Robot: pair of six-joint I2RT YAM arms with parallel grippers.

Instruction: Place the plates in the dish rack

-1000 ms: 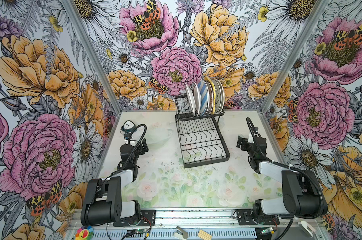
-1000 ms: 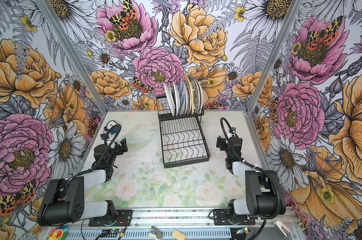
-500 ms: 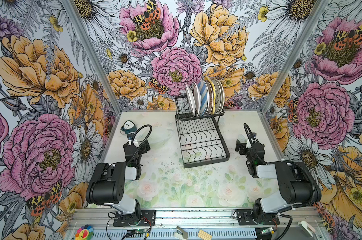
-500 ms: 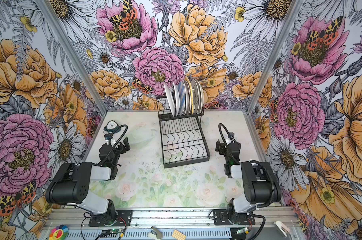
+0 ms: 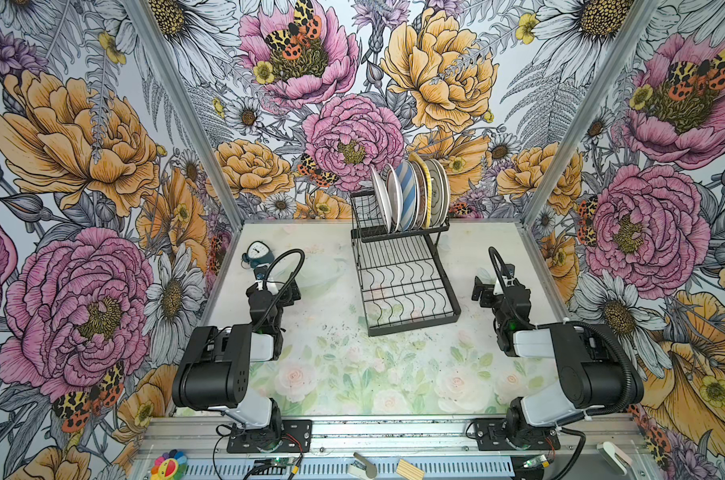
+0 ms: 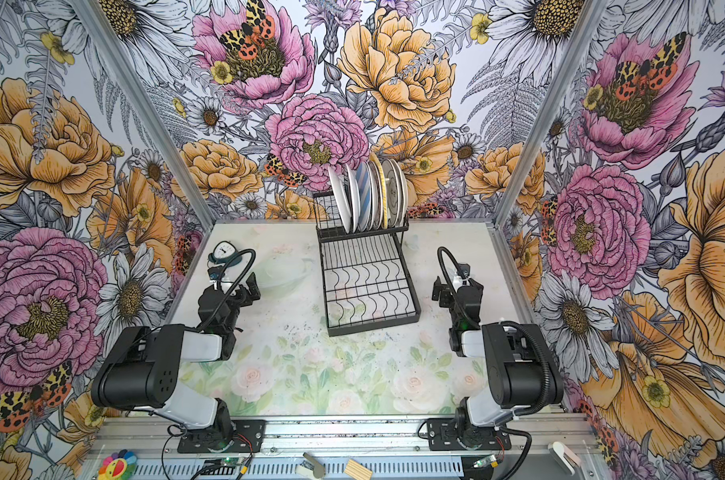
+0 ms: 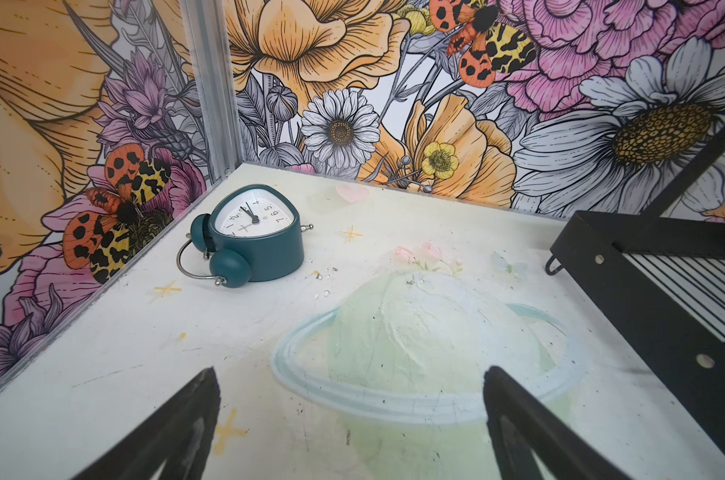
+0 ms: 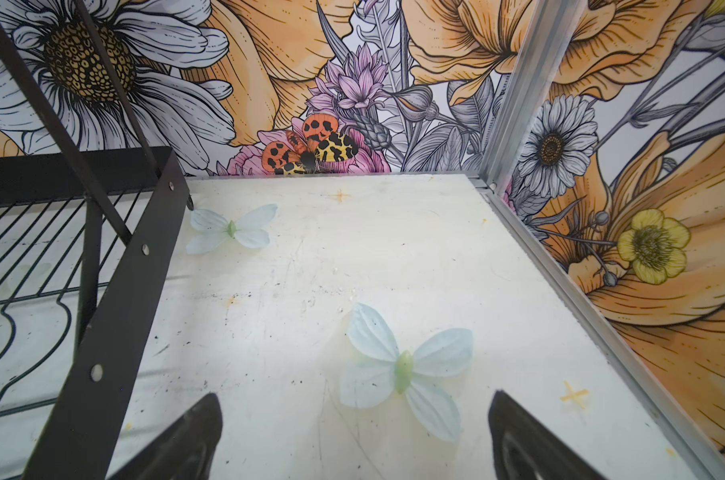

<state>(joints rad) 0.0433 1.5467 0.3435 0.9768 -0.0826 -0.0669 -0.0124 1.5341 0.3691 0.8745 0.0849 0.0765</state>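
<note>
- The plates stand on edge in one tight row on the raised upper shelf of the dish rack. The rack sits at the far middle of the table. A blue-and-white striped plate and a yellow one are among the white ones.
- The lower tray of the rack, with its wavy slot wires, holds nothing.
- In no view do I see a plate lying on the table. Only a small teal alarm clock lies near the far left corner.
- The left gripper hangs low over the table, left of the rack. Its jaws are spread wide and nothing is between them.
- The right gripper is on the other side of the rack, just beside its frame, also released and empty.
- I judge that the loading is finished, and that the step in hand is only to rest the arms.
- The next move calls for very little: both arms should stay away from the rack, so that the standing plates are not knocked.
</note>
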